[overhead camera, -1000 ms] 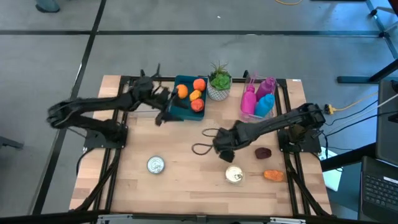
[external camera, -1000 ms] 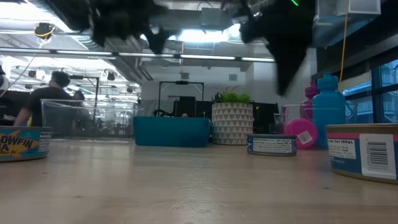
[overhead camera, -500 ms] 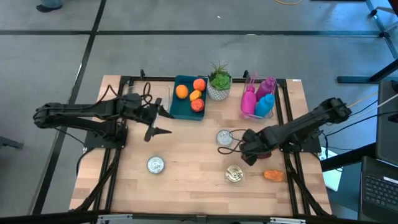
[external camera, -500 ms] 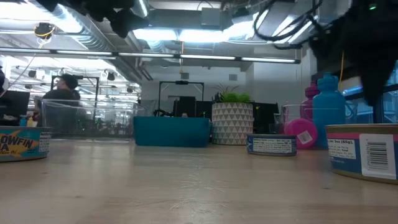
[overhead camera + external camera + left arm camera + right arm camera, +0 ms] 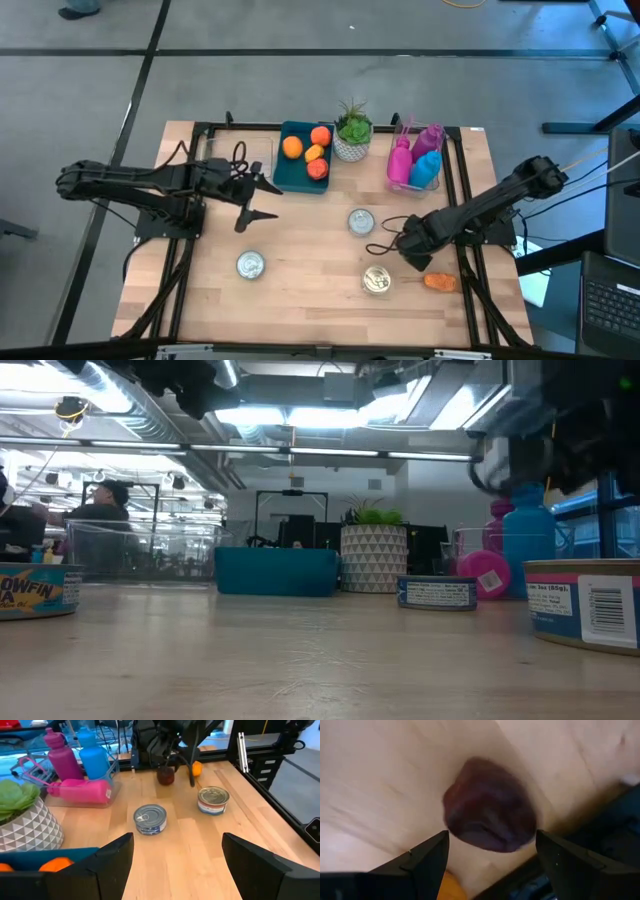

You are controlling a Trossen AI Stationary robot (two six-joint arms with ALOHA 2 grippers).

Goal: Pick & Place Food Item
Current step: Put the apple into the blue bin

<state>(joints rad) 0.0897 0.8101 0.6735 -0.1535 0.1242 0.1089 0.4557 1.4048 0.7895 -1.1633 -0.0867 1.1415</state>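
Nearest to us on the wooden table sit two tins: one tin at the near left and another tin at the near right. Just to the right of that second tin we see an orange food piece lying flat on the wood.

A little farther in, on the right side, the right gripper is low over the table. Through its wrist camera we find its fingers spread apart, one on each side of a dark red plum that rests on the table; we see the fingers close beside it but not pressing it. In the left wrist view the same plum sits under the right arm, with the orange food piece just beyond it.

Near the middle of the table a third tin stands upright.

On the left side, the left gripper hangs above bare wood with its fingers wide apart and nothing between them.

At the far edge we see a teal tray holding orange and red fruit, a potted plant just to its right, and farther right a clear rack with pink and blue bottles.
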